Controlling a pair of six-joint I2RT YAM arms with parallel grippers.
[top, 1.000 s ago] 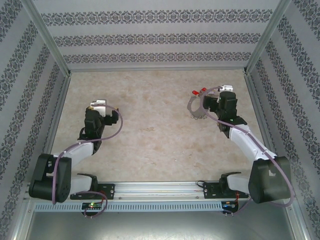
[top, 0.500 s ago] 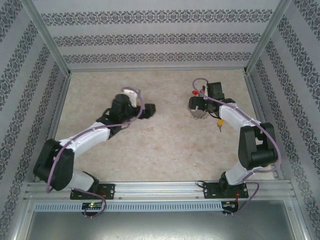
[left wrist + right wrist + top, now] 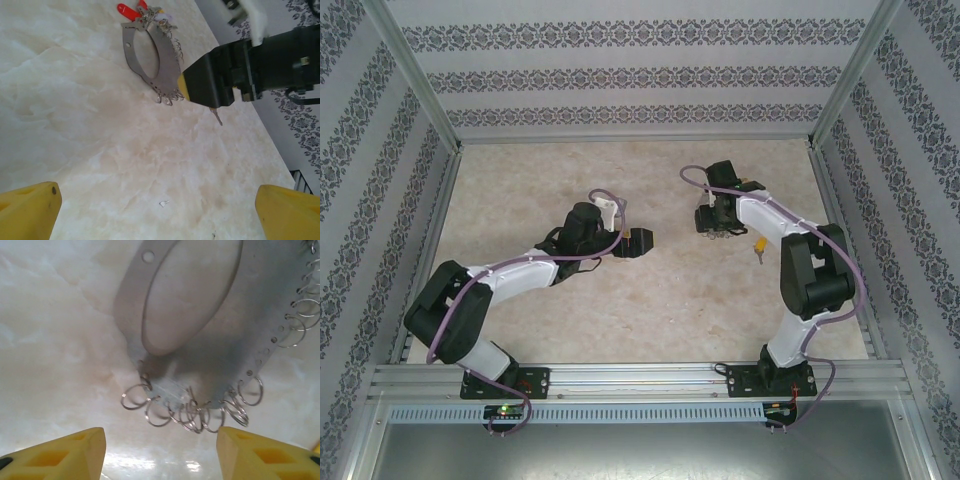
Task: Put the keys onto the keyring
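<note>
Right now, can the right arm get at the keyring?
Probably yes. The right gripper hangs open just above the keyring, with nothing between them. The left gripper sits off to the side, apart from both, so it should not block the way.

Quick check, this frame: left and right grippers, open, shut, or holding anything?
Left gripper: open, holding nothing.
Right gripper: open, holding nothing, with the keyring just ahead of its fingers.
</note>
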